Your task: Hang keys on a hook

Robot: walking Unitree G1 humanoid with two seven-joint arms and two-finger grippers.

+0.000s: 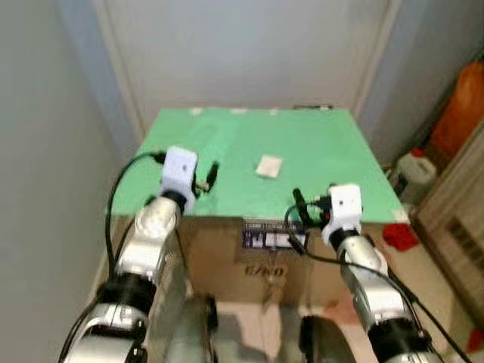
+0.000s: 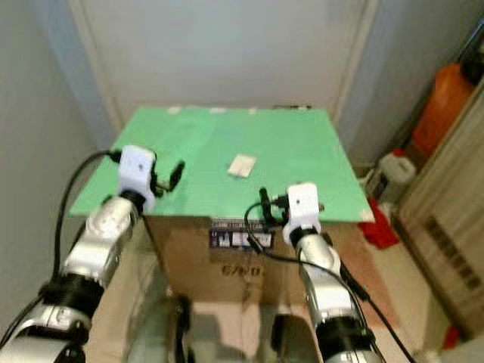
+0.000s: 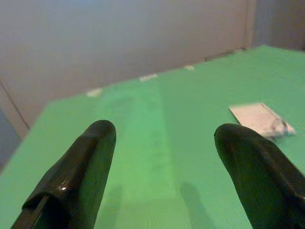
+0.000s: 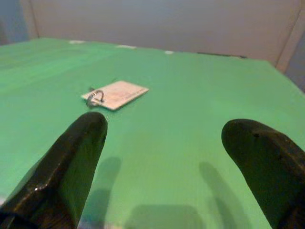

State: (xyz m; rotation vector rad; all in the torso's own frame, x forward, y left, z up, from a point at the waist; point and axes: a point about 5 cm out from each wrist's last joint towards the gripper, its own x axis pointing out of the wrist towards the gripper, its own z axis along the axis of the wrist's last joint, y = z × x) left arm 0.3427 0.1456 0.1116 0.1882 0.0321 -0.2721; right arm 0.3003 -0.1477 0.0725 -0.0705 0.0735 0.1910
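Note:
A small white key tag [image 1: 268, 166] with a metal ring [image 4: 94, 98] lies flat near the middle of the green tabletop [image 1: 318, 136]. My left gripper [image 1: 208, 180] hovers low over the table's front left part, open, with the tag [image 3: 259, 119] ahead and to its right. My right gripper [image 1: 302, 206] is at the front edge on the right, also open, and the tag [image 4: 116, 94] lies ahead and to its left. Both grippers are apart from the tag, with nothing between their fingers.
The green top sits on a cardboard box [image 1: 265, 265] pushed against a pale wall. On the floor to the right stand a white jug [image 1: 416, 170], an orange container [image 1: 461, 106], a red object [image 1: 398, 236] and a slatted wooden unit [image 1: 461, 219].

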